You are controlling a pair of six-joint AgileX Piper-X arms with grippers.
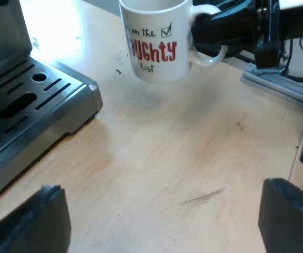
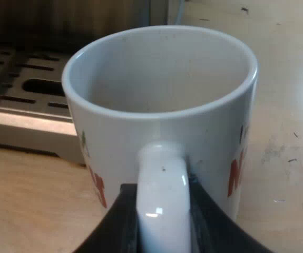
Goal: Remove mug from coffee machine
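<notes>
Mug [image 1: 154,47] in right gripper [image 2: 162,224], beside machine's drip tray [image 1: 32,103]

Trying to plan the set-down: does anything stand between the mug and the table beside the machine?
Nothing visible does. The mug, its handle clamped by the right gripper, is already off the drip tray. Only the table lies between it and the left gripper, which hangs open, apart from the mug.
</notes>
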